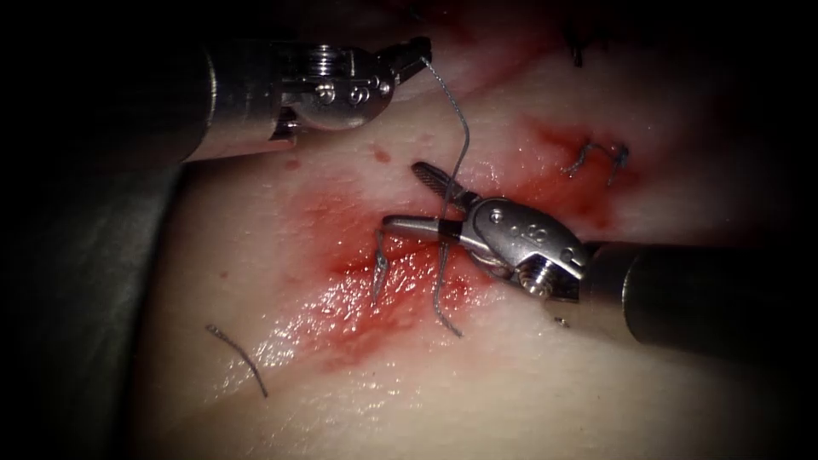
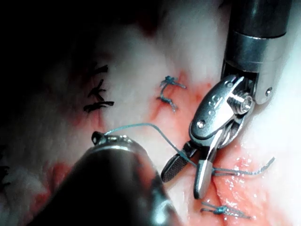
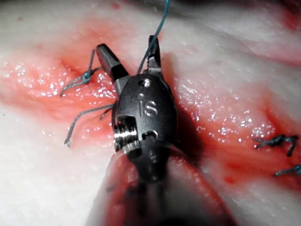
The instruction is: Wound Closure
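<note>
1. Two tools over the tissue (image 1: 596, 111). Left tool (image 1: 417, 53) sits up and left of the cut, jaws clamped on the thread (image 1: 456, 140) at its tip.
2. From that grip the thread drops down to the right tool (image 1: 426, 200), runs between its two jaws and ends as a loose tail on the red fluid (image 1: 341, 298) below.
3. Right tool comes in from the right over the cut (image 1: 400, 264); jaws spread in a V with the thread passing through the gap, neither jaw closed on it. Wrist views agree: left tool (image 2: 96, 138) pinching the thread (image 2: 141, 126), right tool (image 3: 129, 59) splayed.
4. Knotted stitch (image 1: 379, 264) with short ends sits on the cut just left of the right tool's lower jaw; another finished stitch (image 1: 596, 158) lies up and right.
5. Cut end of thread (image 1: 239, 358) lies loose on the tissue, lower left.
6. Needle: can't spot it.
</note>
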